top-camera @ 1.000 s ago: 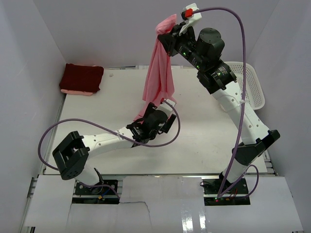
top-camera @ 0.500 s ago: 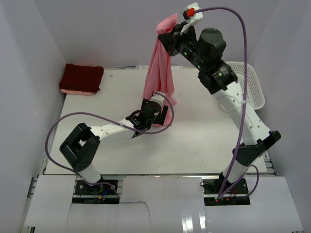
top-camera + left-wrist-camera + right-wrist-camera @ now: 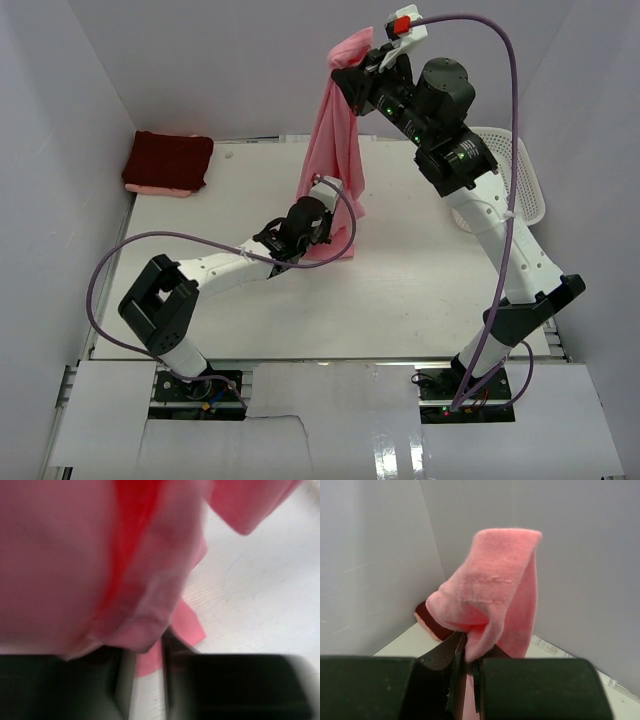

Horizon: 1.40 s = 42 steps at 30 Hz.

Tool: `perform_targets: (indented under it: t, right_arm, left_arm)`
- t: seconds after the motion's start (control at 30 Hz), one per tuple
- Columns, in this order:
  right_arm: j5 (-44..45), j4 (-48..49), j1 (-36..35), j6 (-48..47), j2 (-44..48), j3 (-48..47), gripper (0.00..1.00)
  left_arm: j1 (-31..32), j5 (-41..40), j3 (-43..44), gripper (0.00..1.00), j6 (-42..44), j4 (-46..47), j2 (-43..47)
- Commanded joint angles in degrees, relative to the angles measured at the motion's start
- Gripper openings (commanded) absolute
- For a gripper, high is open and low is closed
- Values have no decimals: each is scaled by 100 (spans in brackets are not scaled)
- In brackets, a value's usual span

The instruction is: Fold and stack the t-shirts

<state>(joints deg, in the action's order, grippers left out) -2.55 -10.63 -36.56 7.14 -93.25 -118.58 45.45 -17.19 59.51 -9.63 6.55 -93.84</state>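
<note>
Left pincer point(image 3: 148, 656) narrow at pink shirt point(image 3: 335, 140) hem, blurred, grip unclear. Right pincer point(image 3: 465, 655) clamps shirt top aloft. Basket point(image 3: 526, 178) half hidden behind right arm point(image 3: 490, 215).

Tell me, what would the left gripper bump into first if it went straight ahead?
The salmon pink cloth t-shirt that hangs from the right gripper. Its lower part sits right at the left gripper's jaws, seemingly touching them.
</note>
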Motion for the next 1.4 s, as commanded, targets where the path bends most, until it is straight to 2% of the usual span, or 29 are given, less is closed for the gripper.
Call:
perform_targets:
  t: [0.0,0.07,0.1,0.33,0.5,0.63,0.77,0.87,0.97,1.1,1.2,1.37]
  right_arm:
    - [17,246,52,42,281,19,10]
    - [0,246,69,60,290,55,9]
    - [-9,255,70,69,299,72,9]
    - [122,150,113,-10,299,134,9]
    - [631,105,219,-343,395,485,9]
    - [791,123,656,-441,440,731,8]
    - [878,44,1088,-511,343,653,8]
    - [958,-438,1256,-564,177,214,8]
    - [879,-1124,1256,-538,210,-164,8]
    - [704,-1459,1256,-520,833,221,8]
    - [519,-1669,1256,-485,1387,503,8]
    - [80,-2573,1177,-415,2028,379,8]
  left_arm:
    - [-89,137,-53,14,40,163,639]
    - [-142,111,-88,1,49,128,779]
    - [-159,111,-97,0,49,84,823]
    - [-195,637,201,0,-109,-706,1342]
    - [-195,840,921,0,-346,-2129,1903]
    - [-230,682,1668,0,-513,-3280,2308]
    - [-527,418,2485,0,-733,-4562,2520]
    - [-801,480,3127,0,-664,-5126,2538]
    - [-819,366,3532,0,-549,-5496,2529]
    - [-819,427,3594,0,-461,-5594,2748]
    - [-819,760,3673,0,-391,-5594,2968]
    - [-819,1603,4164,0,-224,-5804,3065]
